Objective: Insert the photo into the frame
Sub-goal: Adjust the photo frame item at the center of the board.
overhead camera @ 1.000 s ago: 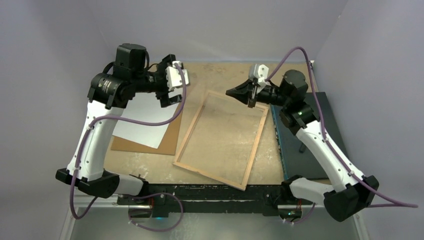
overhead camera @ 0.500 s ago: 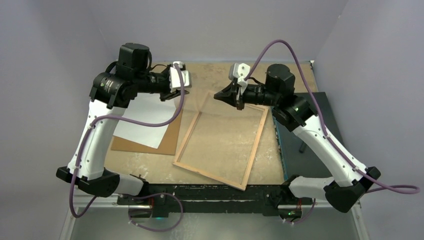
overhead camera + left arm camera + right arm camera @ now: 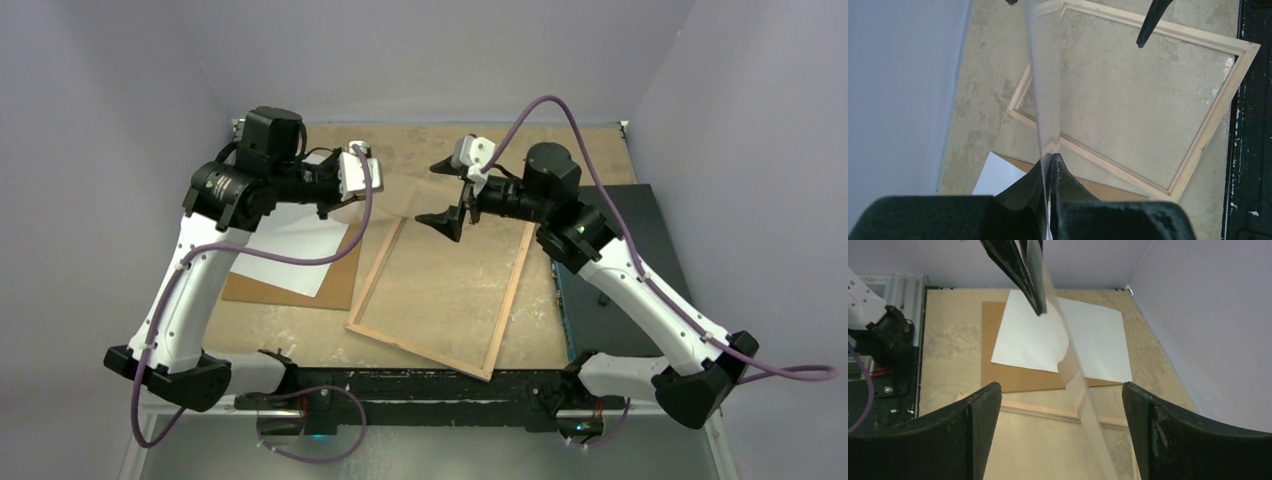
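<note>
Where lilac walls [image 3: 450, 50] meet, tabletop [image 3: 410, 140], perhaps plywood

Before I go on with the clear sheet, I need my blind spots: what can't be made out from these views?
Print side of the photo: all views; it lies white back up on the brown board.
Front of the frame: all views; it faces the table, so only the wood back shows.
Outline of the clear sheet: top view; it is transparent and its edges barely show.
The dark mat: top view; the right arm crosses it.
</note>
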{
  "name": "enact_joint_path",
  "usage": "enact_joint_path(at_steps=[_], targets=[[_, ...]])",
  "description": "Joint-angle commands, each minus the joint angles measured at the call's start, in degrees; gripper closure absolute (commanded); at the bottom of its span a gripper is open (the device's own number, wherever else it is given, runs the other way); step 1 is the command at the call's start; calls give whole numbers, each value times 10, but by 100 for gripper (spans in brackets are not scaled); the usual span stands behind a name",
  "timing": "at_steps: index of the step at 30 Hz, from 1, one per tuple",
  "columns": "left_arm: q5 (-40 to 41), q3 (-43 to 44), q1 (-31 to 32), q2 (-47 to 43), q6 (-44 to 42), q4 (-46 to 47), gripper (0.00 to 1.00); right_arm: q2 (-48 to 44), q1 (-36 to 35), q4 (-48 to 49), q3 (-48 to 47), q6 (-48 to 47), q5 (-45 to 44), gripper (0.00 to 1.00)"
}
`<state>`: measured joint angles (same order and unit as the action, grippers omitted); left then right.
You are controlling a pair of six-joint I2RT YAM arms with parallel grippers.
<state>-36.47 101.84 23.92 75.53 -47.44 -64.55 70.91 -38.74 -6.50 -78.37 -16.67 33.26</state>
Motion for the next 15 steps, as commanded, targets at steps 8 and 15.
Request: enact_joint_path(at_steps=[8, 15], targets=[[90, -16, 0, -70, 25, 81, 100, -121, 174, 312, 221, 157, 91, 1], [144, 10, 0, -77, 23, 95, 100, -142, 265, 541, 399, 265, 145, 1]])
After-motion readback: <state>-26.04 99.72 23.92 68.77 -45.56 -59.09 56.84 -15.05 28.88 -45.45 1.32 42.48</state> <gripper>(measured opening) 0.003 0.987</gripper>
